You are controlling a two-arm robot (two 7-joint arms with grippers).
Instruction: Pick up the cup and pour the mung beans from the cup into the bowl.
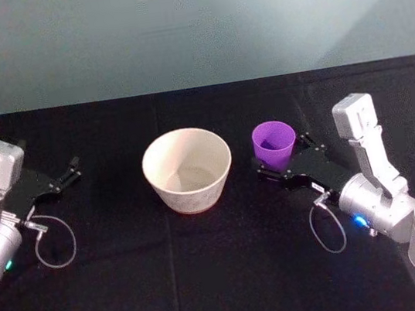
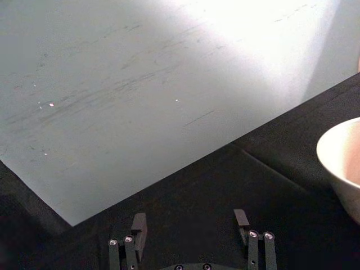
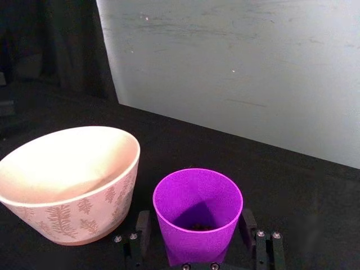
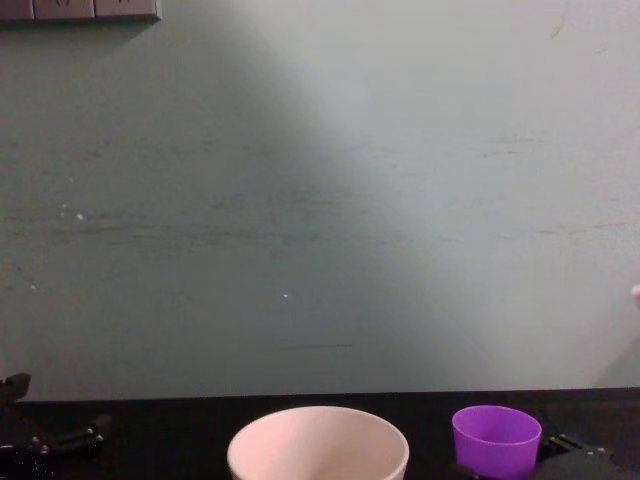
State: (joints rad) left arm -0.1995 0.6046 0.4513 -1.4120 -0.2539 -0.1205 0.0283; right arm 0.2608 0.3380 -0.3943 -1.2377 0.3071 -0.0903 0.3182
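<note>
The black cloth-covered table (image 1: pixel 210 280) gives a flat, matte, non-slip base, so the cup should not skate as the jaws close. The bowl (image 1: pixel 190 197) stands at its centre, wide, round and cream-white, with a thin smooth rim, a faint leaf pattern on its outer wall and what looks like a bare inside. Its broad mouth makes a forgiving target, provided the cup's lip is carried over the rim before tipping. The left gripper (image 1: pixel 69 173) lies parked at the table's left, well apart from the bowl, its fingers spread. The right gripper (image 1: pixel 280 154) is at work just right of the bowl. Its fingers straddle the cup (image 1: pixel 274 145), one on each side, apparently apart and not yet pinching. The step in hand looks like the grasp: close squarely on the lower wall, firmly enough that the tapered, smooth plastic cannot slide out, yet gently, since thin plastic may flex. The cup is small, bright purple and handleless, and stands upright near the bowl without touching it. The mung beans (image 3: pixel 199 226) show as a small dark scatter at its bottom, so a slow, steep tilt should empty them.
</note>
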